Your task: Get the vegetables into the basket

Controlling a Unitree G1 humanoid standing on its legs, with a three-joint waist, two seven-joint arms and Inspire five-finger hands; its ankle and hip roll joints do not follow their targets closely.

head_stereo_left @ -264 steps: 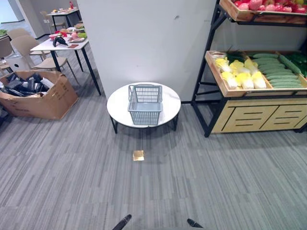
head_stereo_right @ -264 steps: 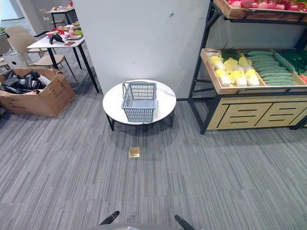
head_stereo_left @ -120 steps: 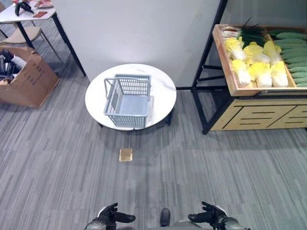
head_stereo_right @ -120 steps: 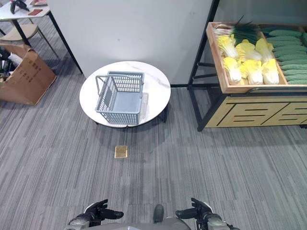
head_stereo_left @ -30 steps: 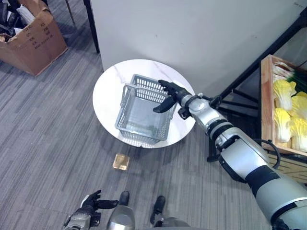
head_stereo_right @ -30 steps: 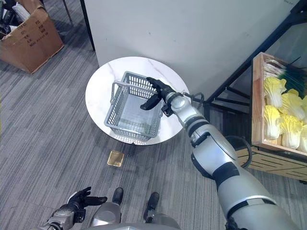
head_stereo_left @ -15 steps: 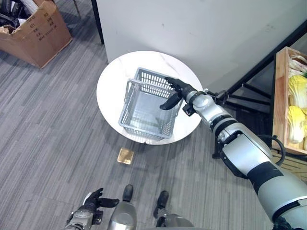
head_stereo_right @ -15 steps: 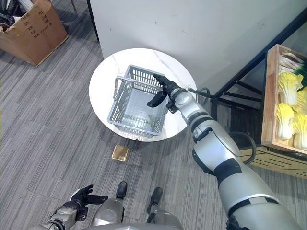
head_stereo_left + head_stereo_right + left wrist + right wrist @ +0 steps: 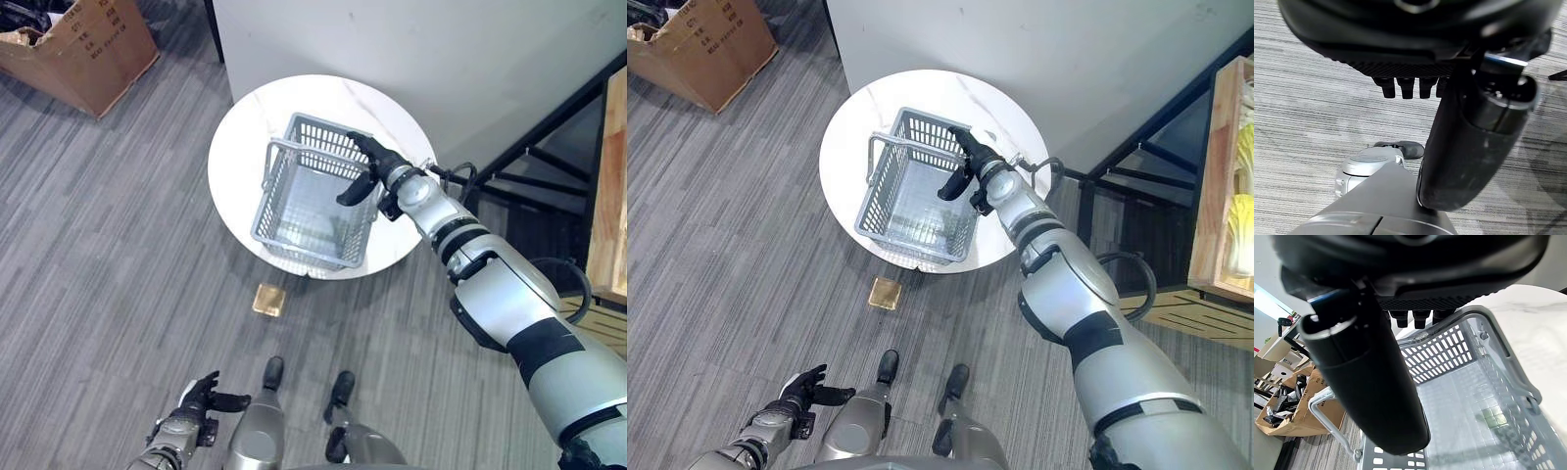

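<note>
Task barely started. Basket sits empty on the round white bench, mesh floor bare in the right wrist view, no veg in it. Veg themselves: pale cabbage heads in a wooden crate on the shelf rack, well apart from the fingers, off to the robot's right. None picked up, neither hand carries anything.

Right hand is stretched out over the basket's right rim, fingers straight and spread, thumb apart from them, clamped on nothing. The rim lies just below the fingertips; can't tell if they touch it. Basket handle stands up across the basket, its bar running close by the fingers, not gripped. Left hand hangs low by the robot's side over the carpet, fingers relaxed and apart, empty. A small tan square lies on the floor, on the robot's side of the bench.

Left to do, by my read: everything – get to the rack, take veg, drop them in the basket. The hand seems to be going for the basket first, maybe to carry it over.

Vs. half a sec ago: camera has shifted, so bench and basket sit higher in the head views and less of the crate is seen. Right hand holds much the same spot over the rim, fingers equally open. Basket not lifted or turned, as far as I can tell. Left hand same low pose.
</note>
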